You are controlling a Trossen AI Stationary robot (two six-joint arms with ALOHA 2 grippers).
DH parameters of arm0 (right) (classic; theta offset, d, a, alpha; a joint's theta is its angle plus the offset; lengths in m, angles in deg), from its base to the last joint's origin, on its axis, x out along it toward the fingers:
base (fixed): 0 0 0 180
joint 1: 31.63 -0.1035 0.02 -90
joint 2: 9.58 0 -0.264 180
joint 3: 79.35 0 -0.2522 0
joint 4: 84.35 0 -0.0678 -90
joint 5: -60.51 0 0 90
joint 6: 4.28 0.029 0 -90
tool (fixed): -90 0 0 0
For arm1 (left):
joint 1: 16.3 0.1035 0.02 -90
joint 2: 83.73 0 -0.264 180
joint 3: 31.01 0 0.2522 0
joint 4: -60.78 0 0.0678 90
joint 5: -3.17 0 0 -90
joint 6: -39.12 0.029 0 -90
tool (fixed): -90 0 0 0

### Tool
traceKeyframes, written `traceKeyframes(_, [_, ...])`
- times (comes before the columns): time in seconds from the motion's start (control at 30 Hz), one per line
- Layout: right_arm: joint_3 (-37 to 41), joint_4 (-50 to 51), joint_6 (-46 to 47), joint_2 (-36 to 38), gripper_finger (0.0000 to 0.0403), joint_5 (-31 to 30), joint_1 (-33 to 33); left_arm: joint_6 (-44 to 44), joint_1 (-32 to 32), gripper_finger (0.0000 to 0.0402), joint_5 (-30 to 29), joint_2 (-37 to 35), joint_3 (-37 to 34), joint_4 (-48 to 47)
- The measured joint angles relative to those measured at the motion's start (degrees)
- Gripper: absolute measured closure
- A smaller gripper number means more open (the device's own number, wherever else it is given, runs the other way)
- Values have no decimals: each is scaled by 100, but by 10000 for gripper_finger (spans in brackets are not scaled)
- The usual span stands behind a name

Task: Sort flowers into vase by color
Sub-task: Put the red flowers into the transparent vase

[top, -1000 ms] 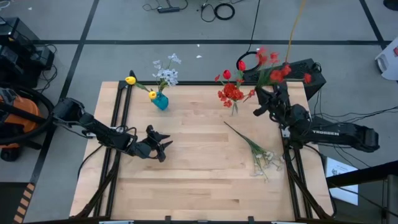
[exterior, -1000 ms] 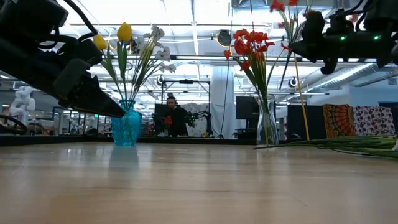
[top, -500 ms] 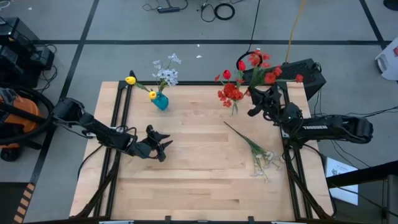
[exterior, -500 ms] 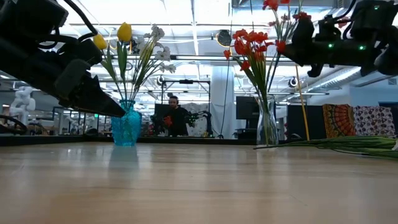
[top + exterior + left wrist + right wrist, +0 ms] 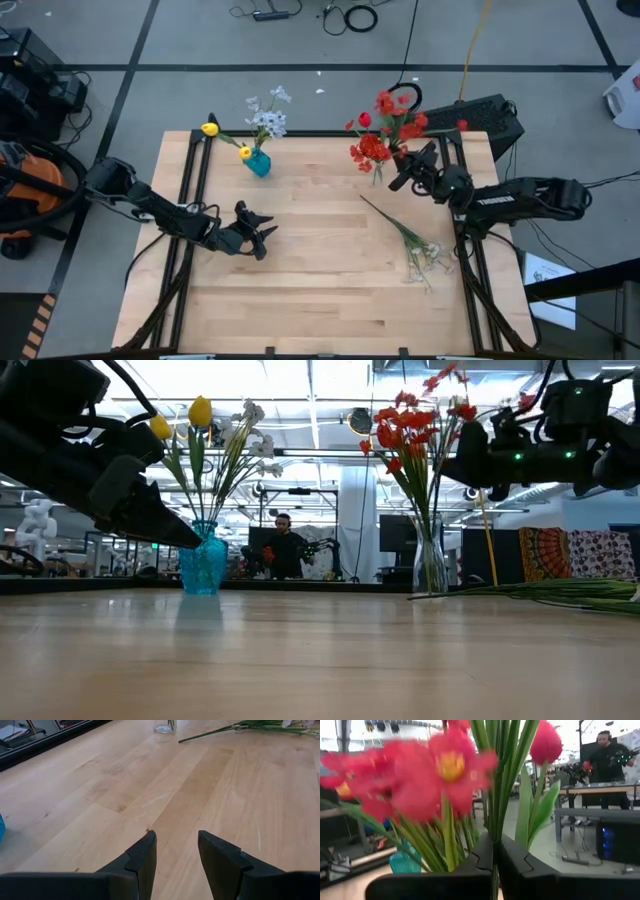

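Note:
My right gripper (image 5: 398,180) is shut on a bunch of red flowers (image 5: 395,108) and holds it just right of the clear vase (image 5: 430,560), which has more red flowers (image 5: 368,150) in it. The blue vase (image 5: 258,163) at the back left holds yellow (image 5: 210,129) and pale white-blue flowers (image 5: 268,120). Pale flowers (image 5: 418,250) lie flat on the table at the right. My left gripper (image 5: 262,228) hovers open and empty over the table's left middle. My right gripper pinches the green stems (image 5: 494,827) of the red flowers between its two fingers, well below the blossoms. The fingers come from the table's right, almost level, across the stems. The blossoms (image 5: 445,385) stand above the fingers, tilted, clear of the table.
Black rails run along the table's left edge (image 5: 195,200) and right edge (image 5: 470,270). Bare wood (image 5: 320,270) spreads between the two arms. In the low view a person (image 5: 283,545) stands in the room far behind the table.
My right gripper, still shut on the red flowers, has sunk and gone toward the table's left, closer to the clear vase. The bunch has come down with it and leans more toward the vase's own red flowers.

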Motion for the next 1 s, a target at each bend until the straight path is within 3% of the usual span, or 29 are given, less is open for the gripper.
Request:
traceKeyframes(0.63, [-4, 284, 116, -970, 362, -2, 0, -27, 1, 252, 0, -1, 0, 0])
traceKeyframes(1.0, [-4, 523, -66, -757, 281, -2, 0, -35, -1, 252, 96, 1, 0, -2])
